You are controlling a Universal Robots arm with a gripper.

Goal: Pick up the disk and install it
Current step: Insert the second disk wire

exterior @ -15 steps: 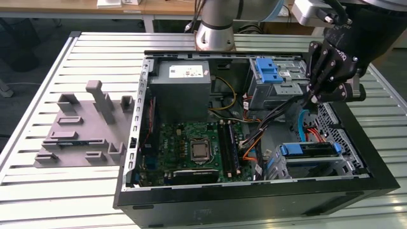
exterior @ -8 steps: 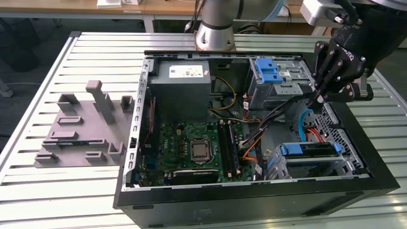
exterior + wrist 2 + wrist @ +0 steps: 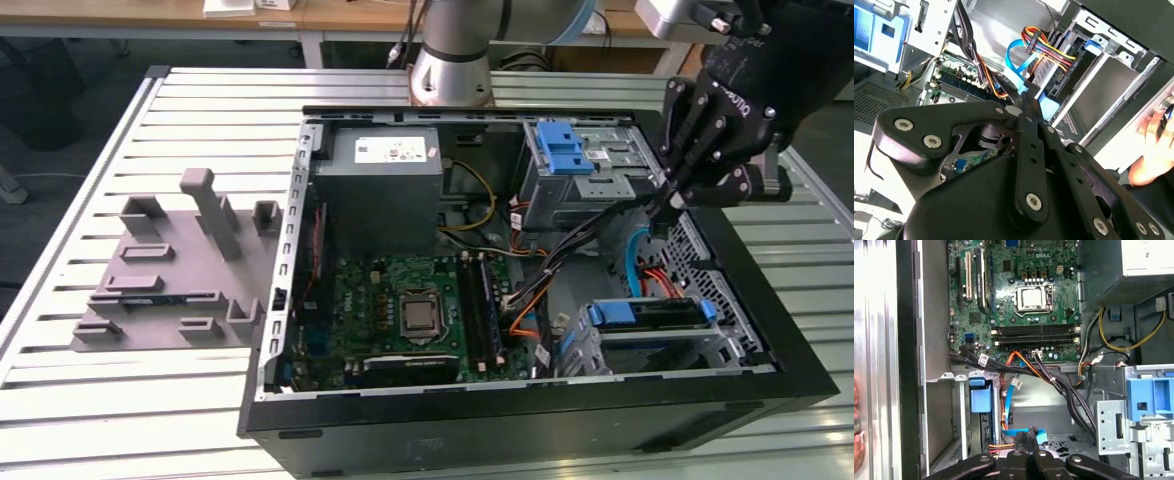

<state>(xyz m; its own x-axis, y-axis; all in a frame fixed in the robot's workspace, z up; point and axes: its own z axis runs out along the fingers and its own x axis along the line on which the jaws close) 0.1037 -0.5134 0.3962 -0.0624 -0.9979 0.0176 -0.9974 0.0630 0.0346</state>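
Above the open case (image 3: 534, 400), at the exterior view's right, we see the black hand (image 3: 663, 205) angled down into the case interior, its tips close to a bundle of black cables (image 3: 587, 225). In both wrist views the two fingers (image 3: 1029, 440) lie pressed together with no gap between them, and nothing sits between them; we read the hand as fully closed and empty.

We locate the disk (image 3: 650, 313) in the drive cage (image 3: 667, 350) at the near right corner of the case in the exterior view. It stands on edge in the cage, its blue bracket facing upward, and orange and blue cables (image 3: 654, 280) run beside it. The hand is apart from the disk, above and behind it in that view. In the first wrist view, the blue bracket end (image 3: 980, 397) shows in the cage slot, with the fingertips near it but not touching.

We note a second cage with a blue latch (image 3: 561, 150) at the far side of the case, next to the grey power supply (image 3: 387, 170). The motherboard (image 3: 414, 310) lies flat on the case floor, with its processor socket (image 3: 1032, 298) exposed.

The case rests on a slatted metal tabletop (image 3: 160, 400). A grey fixture (image 3: 174, 270) sits on the tabletop at the exterior view's left, right beside the case. A person's hand (image 3: 1154, 145) appears at the edge of the second wrist view, outside the case wall.
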